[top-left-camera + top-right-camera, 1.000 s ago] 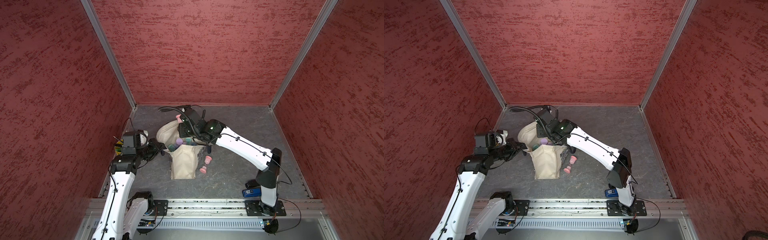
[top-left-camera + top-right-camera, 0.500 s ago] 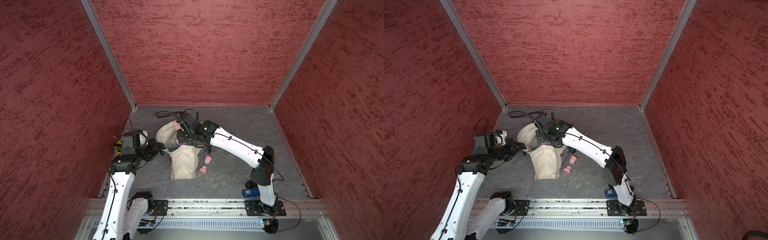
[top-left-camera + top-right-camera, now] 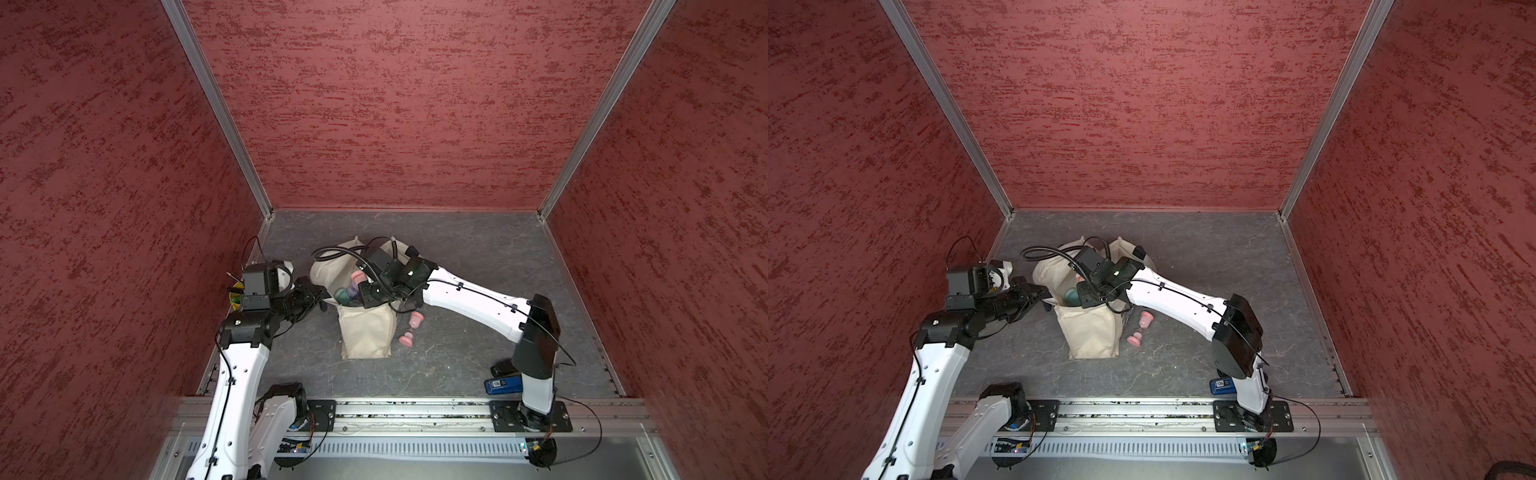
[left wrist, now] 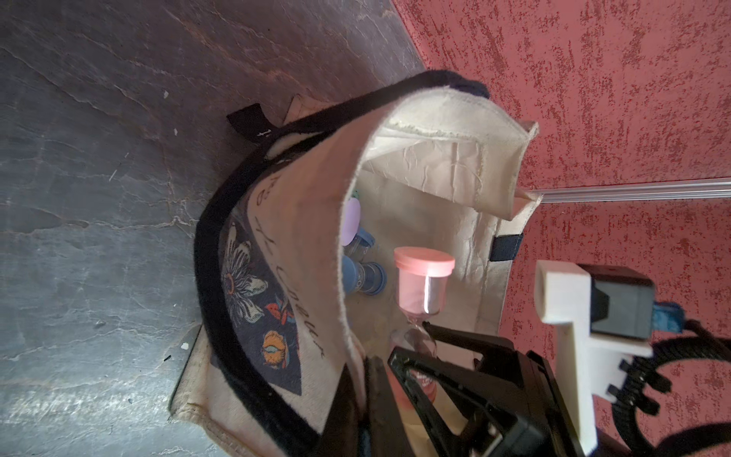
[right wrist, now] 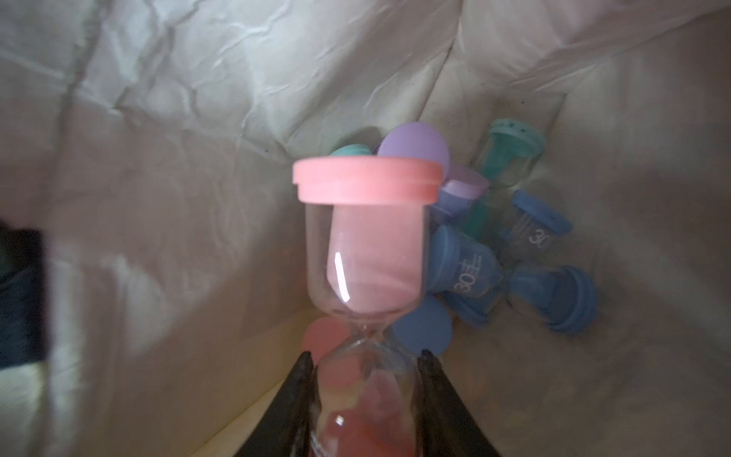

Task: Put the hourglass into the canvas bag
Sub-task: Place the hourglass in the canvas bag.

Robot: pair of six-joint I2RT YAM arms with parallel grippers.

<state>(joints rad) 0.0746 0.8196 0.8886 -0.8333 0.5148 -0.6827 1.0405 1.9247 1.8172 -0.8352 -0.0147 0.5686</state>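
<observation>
The cream canvas bag [image 3: 365,332] [image 3: 1090,332] stands open in the middle of the floor. My left gripper [image 3: 322,297] [image 4: 366,368] is shut on the bag's rim at its left side, with the cloth pinched between the jaws. My right gripper [image 3: 368,291] [image 5: 366,356] reaches into the bag's mouth, shut on the lower bulb of a pink hourglass [image 5: 366,245] [image 4: 423,285]. Its pink cap points into the bag. Several blue, purple and teal hourglasses [image 5: 466,269] lie on the bag's bottom. Another pink hourglass [image 3: 411,330] [image 3: 1140,330] lies on the floor at the bag's right side.
A yellow pencil cup [image 3: 236,297] stands by the left wall behind my left wrist. A blue object [image 3: 503,385] [image 3: 1219,385] lies near the right arm's base. Red walls close in three sides; the bag's dark strap [image 4: 209,277] hangs along its outer face.
My right gripper has moved down and toward the near side with the pink hourglass, from above the bag's far rim into its mouth. The left arm has kept still.
</observation>
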